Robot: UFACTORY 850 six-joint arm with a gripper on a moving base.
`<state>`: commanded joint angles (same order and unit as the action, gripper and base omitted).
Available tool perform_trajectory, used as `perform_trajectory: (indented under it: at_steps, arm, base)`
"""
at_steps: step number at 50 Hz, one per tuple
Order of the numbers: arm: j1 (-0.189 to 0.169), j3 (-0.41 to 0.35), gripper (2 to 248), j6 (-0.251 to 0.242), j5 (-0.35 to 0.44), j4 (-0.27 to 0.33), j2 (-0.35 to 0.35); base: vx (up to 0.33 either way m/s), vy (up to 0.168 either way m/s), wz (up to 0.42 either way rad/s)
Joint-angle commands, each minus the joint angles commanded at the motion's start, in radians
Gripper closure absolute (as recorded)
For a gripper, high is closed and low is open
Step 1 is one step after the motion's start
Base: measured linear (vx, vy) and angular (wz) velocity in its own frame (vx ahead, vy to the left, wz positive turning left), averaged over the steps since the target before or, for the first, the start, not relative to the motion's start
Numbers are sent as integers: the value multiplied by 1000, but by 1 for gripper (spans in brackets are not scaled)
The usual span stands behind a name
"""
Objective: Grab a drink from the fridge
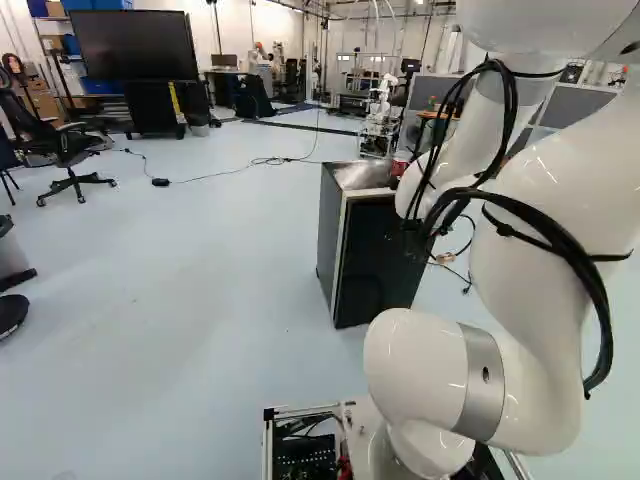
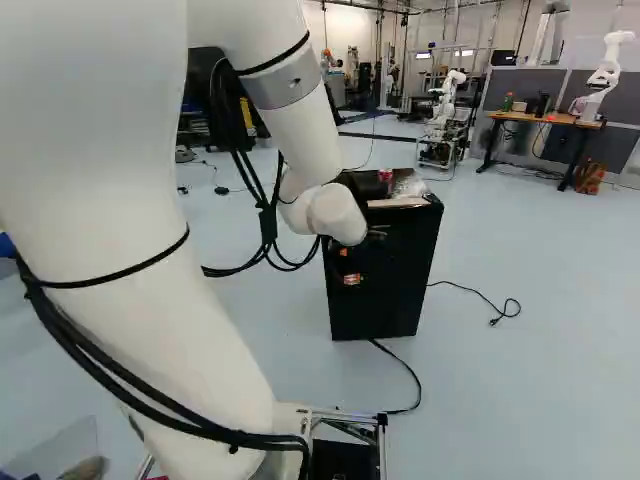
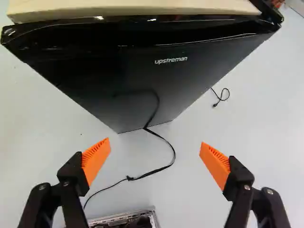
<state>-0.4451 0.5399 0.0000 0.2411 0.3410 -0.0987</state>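
At the fridge [image 2: 390,305] with gripper [image 3: 155,145] wide open; looks like lining up for the door [image 3: 133,71].
Holding nothing between the orange pads [image 3: 96,159]; poised above the floor just in front of the door, seemingly shut. Next, needs easing onto a free edge of the door, catching it, then pulling it clear before reaching in. Can't see any drink beyond a possible can on top; any others probably inside, behind the door. Can't tell on which side to look for a hinge, or whether to expect a handle. Can't name the small red thing [image 2: 385,175] on top, possibly a can. Loses most of the fridge's top past the wrist view's border, and the gripper behind the arm [image 1: 540,190] in the left base view.
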Motion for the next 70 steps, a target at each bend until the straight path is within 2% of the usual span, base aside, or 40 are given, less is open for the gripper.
perform_trajectory:
  at_steps: [15,25,70]
  arm:
    - [62,20,3,0,0,0,-18]
    - [89,48,3,0,0,0,-43]
    - [132,167,3,0,26,0,-145]
  base:
    - [0,0,0]
    - [0,0,0]
    - [0,0,0]
